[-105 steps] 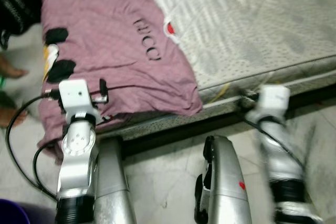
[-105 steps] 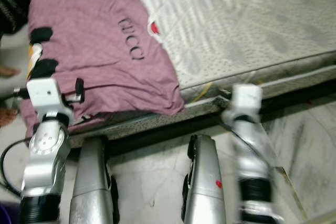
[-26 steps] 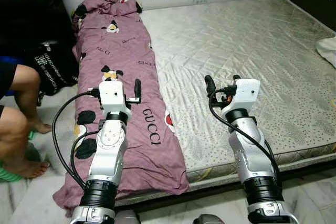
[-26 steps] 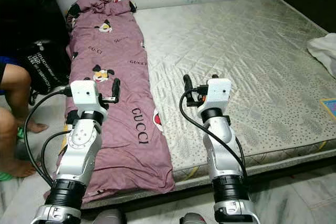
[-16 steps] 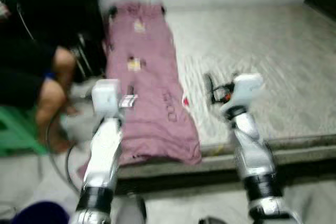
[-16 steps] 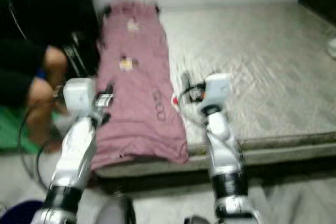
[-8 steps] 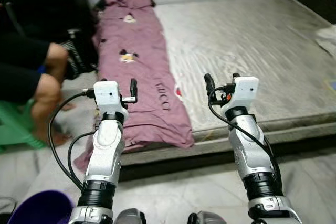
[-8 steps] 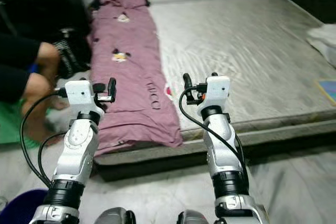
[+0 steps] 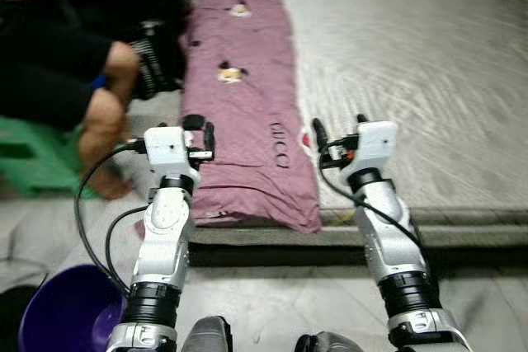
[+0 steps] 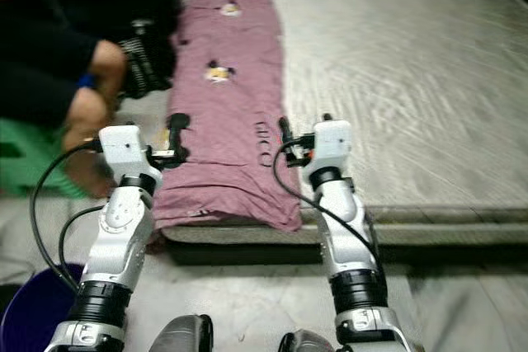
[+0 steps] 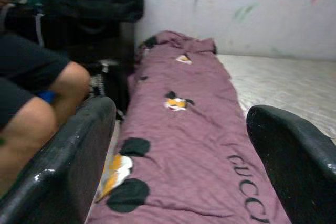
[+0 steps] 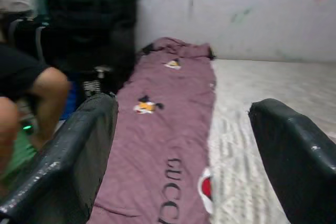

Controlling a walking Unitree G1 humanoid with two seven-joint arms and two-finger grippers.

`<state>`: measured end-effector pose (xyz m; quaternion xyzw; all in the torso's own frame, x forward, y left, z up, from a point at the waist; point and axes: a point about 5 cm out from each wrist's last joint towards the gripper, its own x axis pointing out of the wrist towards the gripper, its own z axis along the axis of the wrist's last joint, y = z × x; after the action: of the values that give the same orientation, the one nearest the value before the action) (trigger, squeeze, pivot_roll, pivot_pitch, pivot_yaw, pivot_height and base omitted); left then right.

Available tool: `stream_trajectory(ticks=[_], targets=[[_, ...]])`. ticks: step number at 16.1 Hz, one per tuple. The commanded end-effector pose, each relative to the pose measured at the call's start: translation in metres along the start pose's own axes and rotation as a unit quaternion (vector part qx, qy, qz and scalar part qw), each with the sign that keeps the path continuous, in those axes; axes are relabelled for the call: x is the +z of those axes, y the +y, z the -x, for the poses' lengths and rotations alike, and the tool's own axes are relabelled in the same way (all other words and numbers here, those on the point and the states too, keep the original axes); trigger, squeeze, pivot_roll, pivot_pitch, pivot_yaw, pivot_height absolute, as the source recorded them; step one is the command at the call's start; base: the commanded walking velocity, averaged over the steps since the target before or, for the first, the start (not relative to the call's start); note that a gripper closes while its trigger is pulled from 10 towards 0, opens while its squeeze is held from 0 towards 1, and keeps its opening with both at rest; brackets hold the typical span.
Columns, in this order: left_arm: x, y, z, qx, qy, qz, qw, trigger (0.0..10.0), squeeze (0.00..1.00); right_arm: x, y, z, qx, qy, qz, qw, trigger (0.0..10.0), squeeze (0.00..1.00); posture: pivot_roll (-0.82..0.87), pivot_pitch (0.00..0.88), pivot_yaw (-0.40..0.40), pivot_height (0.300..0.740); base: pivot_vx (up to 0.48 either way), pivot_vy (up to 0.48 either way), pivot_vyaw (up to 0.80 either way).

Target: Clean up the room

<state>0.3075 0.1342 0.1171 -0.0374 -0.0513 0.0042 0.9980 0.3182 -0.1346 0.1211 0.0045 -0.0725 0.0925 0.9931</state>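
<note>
- Left gripper (image 9: 198, 133) above the purple blanket's (image 9: 243, 88) edge, fingers spread, empty.
- Right gripper (image 9: 338, 131) over the mattress (image 9: 412, 80), fingers spread.
- Bucket (image 9: 62, 311) on the floor.

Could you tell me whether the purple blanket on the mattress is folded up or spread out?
Spread out. The purple blanket lies flat as one long strip down the left edge of the mattress, its printed patches and lettering showing.

Silver jointed arms, white wrist blocks, looping black cables, black-fingered left claw (image 9: 205, 131)
</note>
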Motion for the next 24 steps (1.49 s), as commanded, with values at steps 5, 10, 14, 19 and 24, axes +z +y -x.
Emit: stream_trajectory(ticks=[5,10,14,19,24], targets=[[-0.001,-0.001,-0.001,0.001,0.004,0.013,1.0,10.0,0.0,0.005,-0.003,-0.001,0.002,-0.011,0.005,1.0,10.0,0.0,-0.03,0.008,0.043,0.74,0.0,0.0,0.79],[-0.001,-0.003,-0.001,-0.002,0.004,0.02,1.0,10.0,0.0,0.004,-0.003,-0.002,-0.001,-0.008,-0.004,1.0,10.0,0.0,-0.04,0.006,0.041,0.74,0.0,0.0,0.36],[0.0,-0.006,-0.001,-0.01,-0.002,0.023,1.0,10.0,0.0,0.002,-0.005,-0.002,-0.009,-0.001,-0.012,1.0,10.0,0.0,-0.04,0.007,0.041,0.74,0.0,0.0,-0.13],[0.0,-0.009,0.0,-0.019,-0.002,0.017,1.0,10.0,0.0,0.001,-0.006,-0.001,-0.011,0.002,-0.013,1.0,10.0,0.0,-0.04,0.01,0.04,0.74,0.0,0.0,-0.8],[0.0,-0.011,0.001,-0.03,-0.003,0.018,0.999,10.0,0.0,0.002,-0.008,0.0,-0.012,0.001,-0.011,1.0,10.0,0.0,-0.05,0.012,0.04,0.74,0.0,-0.051,-0.56]])
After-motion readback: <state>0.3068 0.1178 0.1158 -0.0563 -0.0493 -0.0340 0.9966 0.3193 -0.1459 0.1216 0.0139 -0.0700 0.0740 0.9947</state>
